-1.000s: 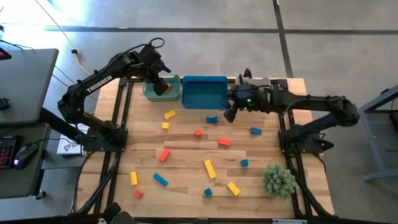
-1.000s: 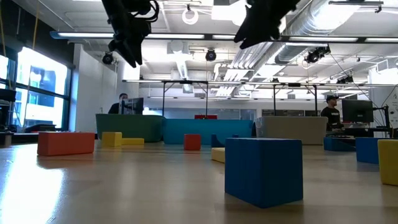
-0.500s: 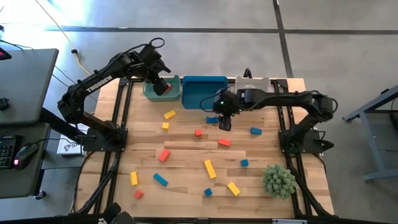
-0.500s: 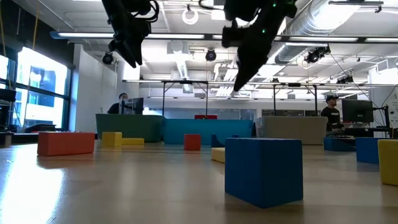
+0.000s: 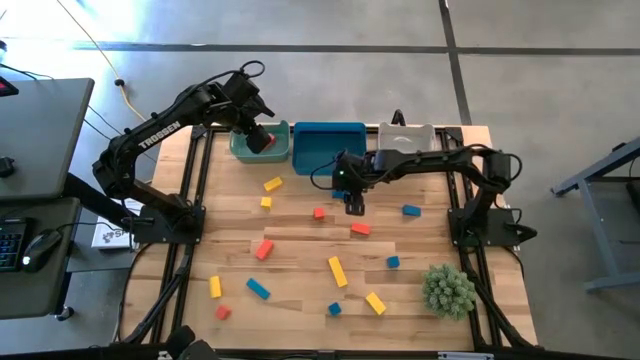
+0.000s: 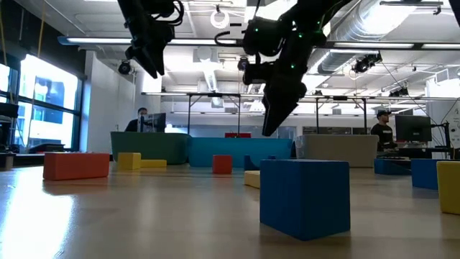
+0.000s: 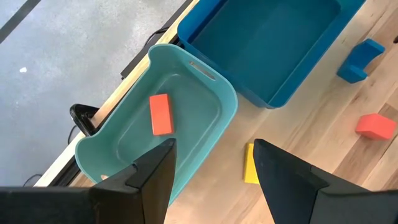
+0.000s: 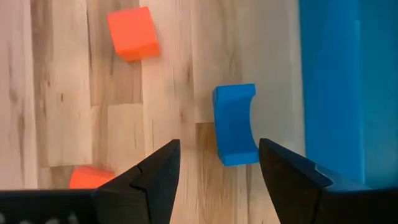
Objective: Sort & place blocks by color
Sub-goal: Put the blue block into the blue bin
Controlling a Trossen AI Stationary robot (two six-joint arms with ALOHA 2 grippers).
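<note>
Red, blue and yellow blocks lie scattered on the wooden table (image 5: 300, 240). My right gripper (image 5: 352, 203) hangs open, pointing down, just in front of the blue bin (image 5: 328, 147). Its fingers stand above a blue arched block (image 8: 235, 124) that lies flat on the wood, and they touch nothing. A red cube (image 8: 131, 33) lies in front and to the left of that block. My left gripper (image 5: 262, 135) waits open above the teal bin (image 7: 186, 106), which holds one red block (image 7: 161, 114). In the low view the right gripper (image 6: 277, 108) is well above the table top.
A pale grey bin (image 5: 405, 135) stands to the right of the blue bin, along the far edge. A spiky green plant ball (image 5: 448, 290) sits at the near right corner. Red blocks (image 5: 360, 229) lie near the right gripper.
My right gripper has swung from the blue bin's right front corner toward the table's left and near edge. It has tipped to point down and lowered over the blue arched block. The blocks have not moved.
</note>
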